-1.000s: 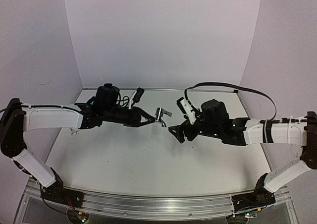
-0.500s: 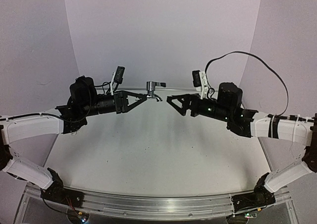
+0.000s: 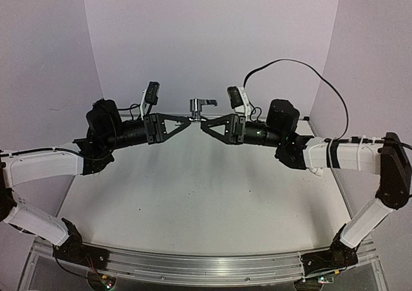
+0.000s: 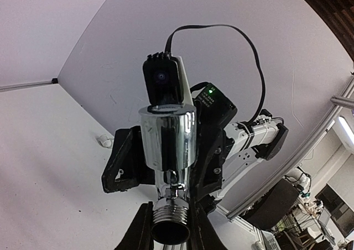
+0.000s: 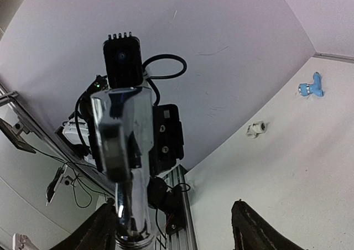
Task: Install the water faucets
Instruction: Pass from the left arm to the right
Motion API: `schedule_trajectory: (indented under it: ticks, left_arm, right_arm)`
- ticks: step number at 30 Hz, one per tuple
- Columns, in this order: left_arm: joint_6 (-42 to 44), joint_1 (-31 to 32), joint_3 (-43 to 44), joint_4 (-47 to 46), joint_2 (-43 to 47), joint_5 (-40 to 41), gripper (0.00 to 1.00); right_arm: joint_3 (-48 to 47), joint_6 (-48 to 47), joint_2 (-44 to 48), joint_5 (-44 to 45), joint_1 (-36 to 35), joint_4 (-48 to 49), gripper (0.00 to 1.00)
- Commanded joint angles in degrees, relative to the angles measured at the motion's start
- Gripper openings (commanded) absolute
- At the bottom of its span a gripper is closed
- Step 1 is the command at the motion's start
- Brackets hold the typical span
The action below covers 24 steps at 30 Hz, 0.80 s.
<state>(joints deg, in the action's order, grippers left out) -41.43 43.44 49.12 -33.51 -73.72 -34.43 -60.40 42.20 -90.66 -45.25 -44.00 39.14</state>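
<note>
The silver water faucet (image 3: 197,108) hangs in mid-air above the table, handle upward. My left gripper (image 3: 190,118) is shut on its threaded end (image 4: 170,223), which sits between the two black fingers. From the right, my right gripper (image 3: 203,123) meets it tip to tip and stands open. In the right wrist view the silver faucet (image 5: 126,150) lies against one finger (image 5: 106,228), while the other finger (image 5: 251,225) stands far off. The blue water faucet (image 5: 311,88) lies on the table, away from both grippers.
A small white pipe fitting (image 5: 257,129) lies on the white table (image 3: 193,194) near the blue faucet. Another white fitting (image 4: 103,141) shows in the left wrist view. White walls close in the back and both sides.
Both arms have risen from just above the table. The left carried the silver faucet up and turned it handle-up. The right gripper moved left until its fingertips reached the faucet.
</note>
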Motion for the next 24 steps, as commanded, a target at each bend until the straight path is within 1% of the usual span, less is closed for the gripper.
schedule_trajectory:
  ticks: [1, 3, 4, 8, 11, 13, 16, 20, 24]
  left_arm:
    - [-1.1, 0.07, 0.5, -5.78, -0.47, -1.59, 0.0]
    - [-1.17, 0.07, 0.33, -5.94, -0.64, -1.75, 0.0]
    - [-1.21, 0.07, 0.21, -5.96, -0.73, -1.74, 0.0]
    - [-1.34, 0.07, -0.34, -6.21, -0.89, -1.55, 0.0]
    - [-1.35, 0.07, -0.34, -6.44, -1.11, -1.31, 0.0]
    - [-1.34, 0.07, -0.28, -6.57, -1.27, -1.18, 0.0]
    - [-1.2, 0.07, -0.2, -6.64, -1.41, -0.75, 0.0]
    - [-1.22, 0.07, 0.04, -6.72, -2.15, -1.11, 0.0]
    - [-1.28, 0.07, -0.05, -6.81, -2.74, -1.34, 0.0]
  right_arm:
    - [-1.49, 4.48, -1.42, -1.66, -0.12, 10.96, 0.64]
    - [0.15, 7.08, -2.24, -1.08, -0.12, 17.3, 0.59]
    - [0.29, 7.62, -2.55, -0.79, -0.12, 18.53, 0.57]
    - [-0.47, 9.7, -4.46, -1.13, -0.17, 22.32, 0.54]
    - [-2.01, 11.4, -6.42, -2.2, -0.2, 24.31, 0.46]
    - [-2.45, 12.92, -7.77, -3.13, -0.21, 26.16, 0.44]
    - [-3.04, 14.05, -9.15, -4.17, -0.21, 28.61, 0.39]
    - [-3.29, 15.68, -10.76, -3.98, -0.21, 31.41, 0.37]
    - [-3.7, 16.85, -12.25, -3.81, -0.21, 34.31, 0.34]
